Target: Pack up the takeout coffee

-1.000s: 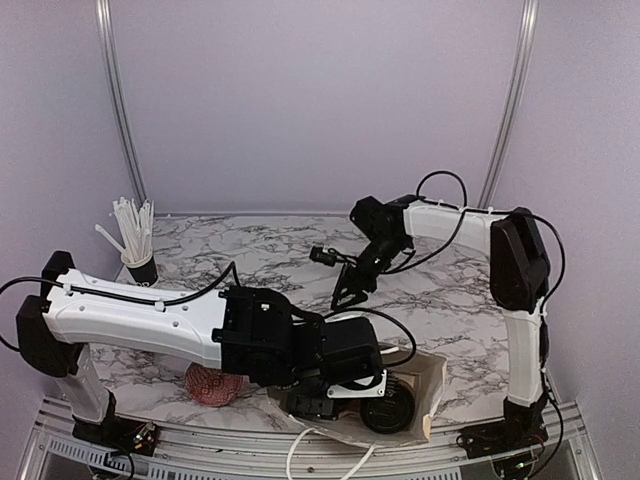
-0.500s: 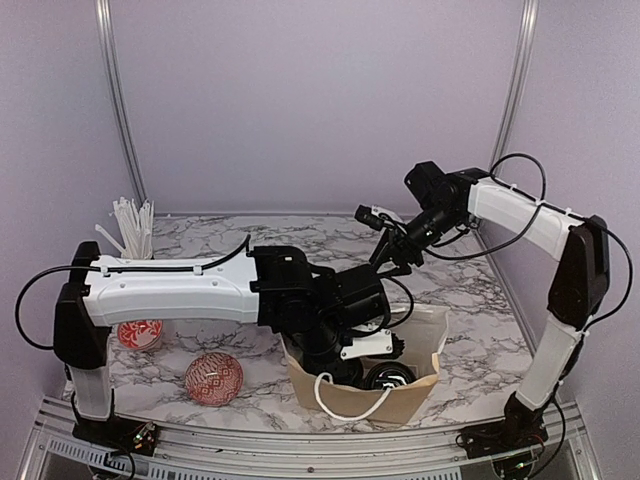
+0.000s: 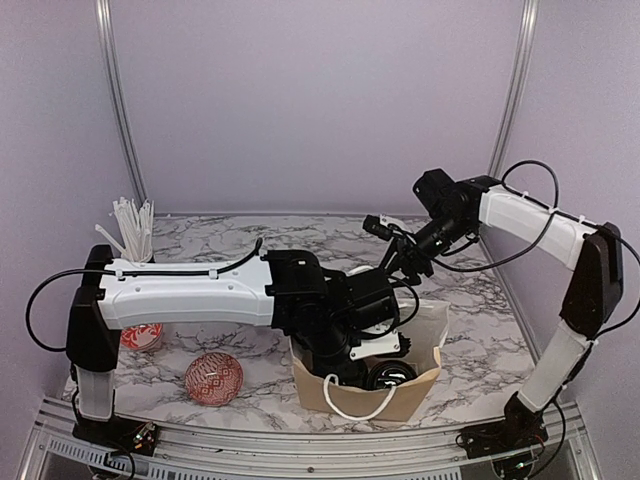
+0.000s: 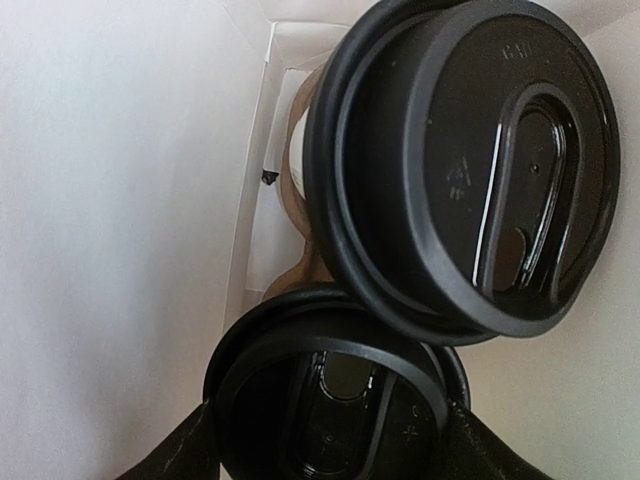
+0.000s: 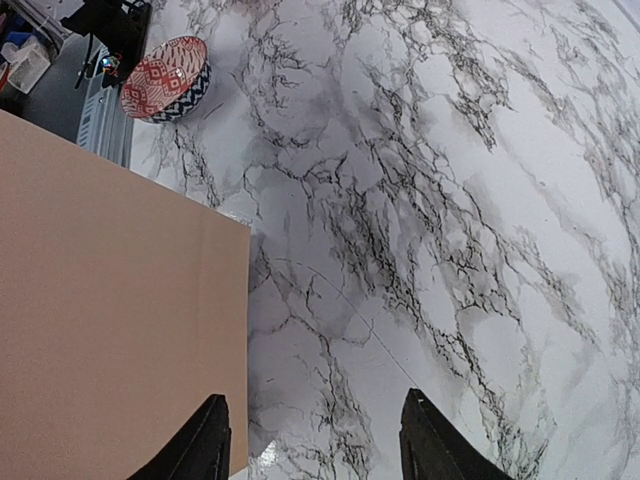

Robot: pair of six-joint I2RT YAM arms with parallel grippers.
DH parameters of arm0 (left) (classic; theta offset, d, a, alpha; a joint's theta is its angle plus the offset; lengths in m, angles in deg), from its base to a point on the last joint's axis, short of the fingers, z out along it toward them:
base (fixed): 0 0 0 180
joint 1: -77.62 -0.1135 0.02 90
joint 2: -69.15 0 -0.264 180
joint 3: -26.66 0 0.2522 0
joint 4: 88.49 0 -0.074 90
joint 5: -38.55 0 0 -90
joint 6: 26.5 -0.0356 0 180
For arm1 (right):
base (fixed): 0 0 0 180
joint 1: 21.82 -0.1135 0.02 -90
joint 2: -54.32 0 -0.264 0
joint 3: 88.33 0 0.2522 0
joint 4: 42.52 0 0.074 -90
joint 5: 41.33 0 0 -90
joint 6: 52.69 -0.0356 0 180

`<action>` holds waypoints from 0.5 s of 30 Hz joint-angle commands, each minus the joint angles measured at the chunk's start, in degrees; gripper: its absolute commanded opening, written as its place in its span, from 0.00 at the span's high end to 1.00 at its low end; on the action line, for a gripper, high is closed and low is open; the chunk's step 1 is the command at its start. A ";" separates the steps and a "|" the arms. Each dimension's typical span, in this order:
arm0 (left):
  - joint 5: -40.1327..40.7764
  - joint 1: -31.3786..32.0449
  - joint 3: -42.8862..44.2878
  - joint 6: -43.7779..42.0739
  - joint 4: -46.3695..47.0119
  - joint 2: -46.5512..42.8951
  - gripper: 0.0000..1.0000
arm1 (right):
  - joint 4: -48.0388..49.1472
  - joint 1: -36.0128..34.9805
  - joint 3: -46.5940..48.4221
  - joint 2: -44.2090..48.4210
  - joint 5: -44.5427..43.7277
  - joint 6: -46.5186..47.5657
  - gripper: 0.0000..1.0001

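Coffee cups [image 4: 298,155] — 2 of them, each under a round black lid [image 4: 470,160] — stand inside the tan paper bag [image 3: 400,400], which is upright at the near edge of the marble table [image 3: 480,330]. In the left wrist view the lids nearly fill the frame, 1 lid higher and overlapping the rim of the other; beside them show a bit of the brown carrier [image 4: 300,270] and the white side of 1 cup, with the bag's white inner wall around them.

The left arm reaches down into the mouth of the bag; the left gripper [image 4: 330,440] has its fingers [image 4: 180,455] set wide, 1 on each side of the lower lid and right at its rim. Whether they press on the cup below I cannot tell, because the lid hides it.

The right gripper [image 5: 312,410] hangs in the air above the far rim of the bag; its 2 fingers are apart with only the table seen between them — it holds nothing. The tan outer wall of the bag is just beside 1 finger.

2 red-and-white bowls [image 3: 213,377] lie left of the bag, 1 partly behind the left arm; a dark cup of white straws [image 3: 133,235] stands at the far left of the table.
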State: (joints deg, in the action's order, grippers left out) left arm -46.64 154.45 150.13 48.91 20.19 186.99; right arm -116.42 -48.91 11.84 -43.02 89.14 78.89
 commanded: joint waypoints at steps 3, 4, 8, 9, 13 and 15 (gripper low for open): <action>-1.34 0.33 -0.64 1.44 -4.32 -0.12 0.25 | 0.92 0.10 0.79 4.05 -1.29 -1.17 0.43; -2.18 0.33 -0.09 1.33 -4.27 -0.94 0.22 | 0.84 0.22 0.97 4.30 -1.39 -1.42 0.43; -3.29 0.33 2.39 0.94 -3.97 -3.49 0.11 | 0.59 0.30 0.84 5.49 -2.43 -1.83 0.42; -2.73 0.30 2.84 0.84 -3.89 -3.84 0.05 | 0.63 0.33 0.66 6.03 -2.78 -1.78 0.41; -0.38 -0.08 4.46 0.36 -3.79 -4.22 0.03 | 0.81 0.55 -0.16 6.83 -3.83 -2.36 0.41; 0.74 -0.38 5.34 0.21 -3.78 -4.20 0.03 | 0.96 0.62 -0.47 7.22 -4.22 -2.60 0.41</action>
State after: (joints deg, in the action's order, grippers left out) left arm -47.82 154.52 152.54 49.41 18.07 185.73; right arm -116.29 -48.70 11.82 -37.78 86.45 77.56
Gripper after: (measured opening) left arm 0.968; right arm 0.591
